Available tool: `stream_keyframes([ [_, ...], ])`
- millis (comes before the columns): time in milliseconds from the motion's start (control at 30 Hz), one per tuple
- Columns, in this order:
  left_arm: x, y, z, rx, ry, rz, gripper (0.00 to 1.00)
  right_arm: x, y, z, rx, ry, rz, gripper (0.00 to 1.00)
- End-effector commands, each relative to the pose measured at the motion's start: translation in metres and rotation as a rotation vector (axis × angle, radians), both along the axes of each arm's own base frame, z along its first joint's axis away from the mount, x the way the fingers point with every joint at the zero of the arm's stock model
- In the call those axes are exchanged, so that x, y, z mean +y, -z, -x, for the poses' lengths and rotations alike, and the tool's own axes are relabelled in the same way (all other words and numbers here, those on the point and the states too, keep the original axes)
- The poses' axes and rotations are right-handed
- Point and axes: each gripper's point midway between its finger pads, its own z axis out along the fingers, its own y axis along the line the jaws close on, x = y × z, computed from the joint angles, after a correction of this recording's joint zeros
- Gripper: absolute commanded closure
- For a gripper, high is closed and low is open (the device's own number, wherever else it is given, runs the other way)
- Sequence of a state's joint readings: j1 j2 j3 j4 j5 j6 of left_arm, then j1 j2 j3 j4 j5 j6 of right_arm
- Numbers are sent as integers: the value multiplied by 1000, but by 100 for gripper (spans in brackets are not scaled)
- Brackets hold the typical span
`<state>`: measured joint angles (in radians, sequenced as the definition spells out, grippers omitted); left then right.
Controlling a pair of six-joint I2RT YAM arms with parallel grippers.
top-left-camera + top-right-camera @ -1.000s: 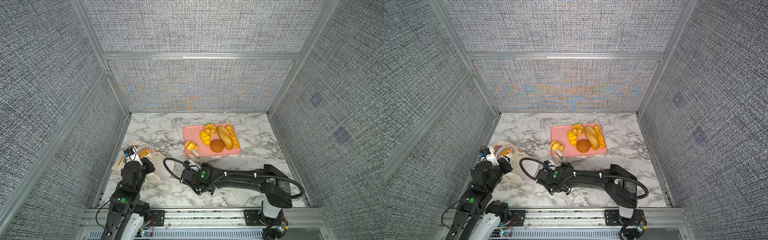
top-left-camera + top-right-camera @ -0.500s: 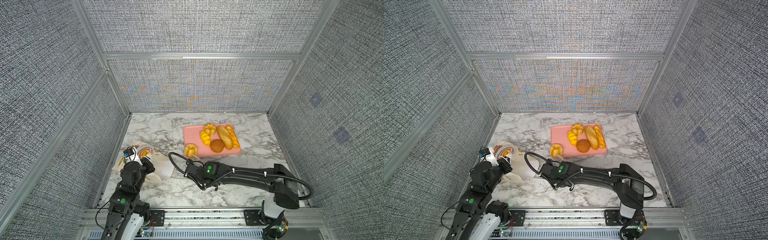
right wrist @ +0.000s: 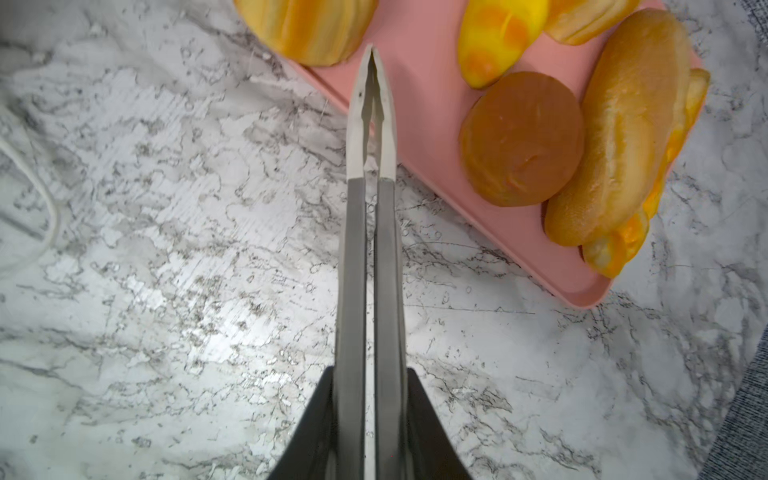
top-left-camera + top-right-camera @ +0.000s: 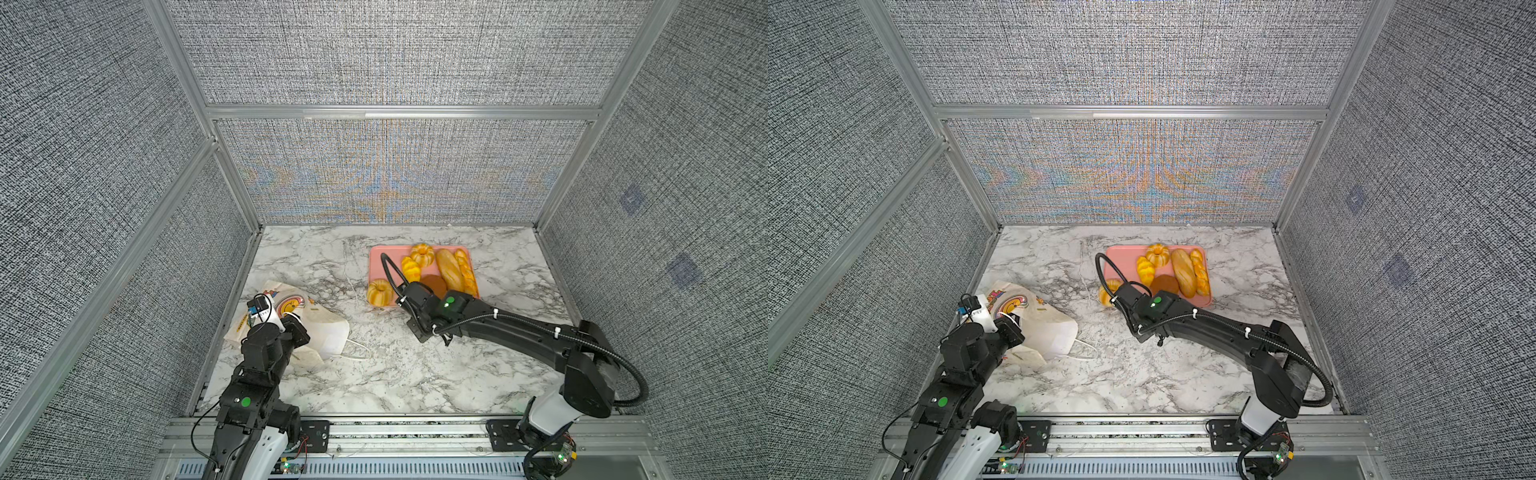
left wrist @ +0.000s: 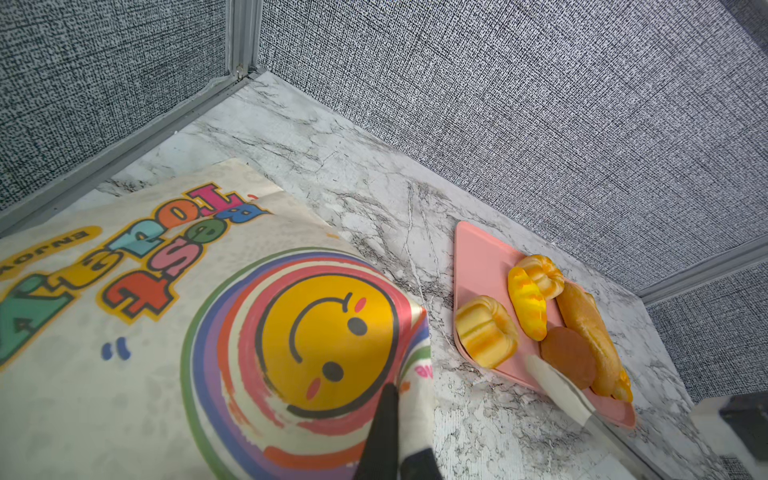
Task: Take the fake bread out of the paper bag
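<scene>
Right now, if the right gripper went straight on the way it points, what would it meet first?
Probably the ring bun on the pink tray's corner, just past the right gripper's tongs; depth is unclear.

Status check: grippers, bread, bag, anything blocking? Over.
Left gripper shut on paper bag, lying flat. Right gripper shut on tongs, tips closed, empty. Six fake bread pieces out: five on pink tray, ring bun overhanging its edge. Nothing blocking; bag's inside unseen.

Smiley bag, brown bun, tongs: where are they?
paper bag (image 5: 328, 345): left wrist view, on its yellow smiley face.
brown bun (image 3: 521, 139): right wrist view, middle of its top.
tongs (image 3: 352, 249): right wrist view, on one grey arm.
</scene>
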<state>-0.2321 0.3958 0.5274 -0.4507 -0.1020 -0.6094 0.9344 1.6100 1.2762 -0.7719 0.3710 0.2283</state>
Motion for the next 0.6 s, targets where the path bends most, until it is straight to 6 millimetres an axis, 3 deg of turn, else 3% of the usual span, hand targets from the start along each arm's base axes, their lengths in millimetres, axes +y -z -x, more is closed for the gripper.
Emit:
stream_keyframes([
  [0,0,4,2,23,4,-2,100,5,-7,5,36,20,-74,86],
  [100,0,5,2,25,2,-4,100,-2,-13,12,48,45,-88,99],
  [200,0,5,2,23,1,-4,100,5,-24,18,68,56,-175,100],
  [400,1,4,3,16,-6,-1,100,63,-52,31,159,-17,-480,100],
  [567,2,1,4,9,-5,-1,100,100,-52,29,206,-49,-565,100],
])
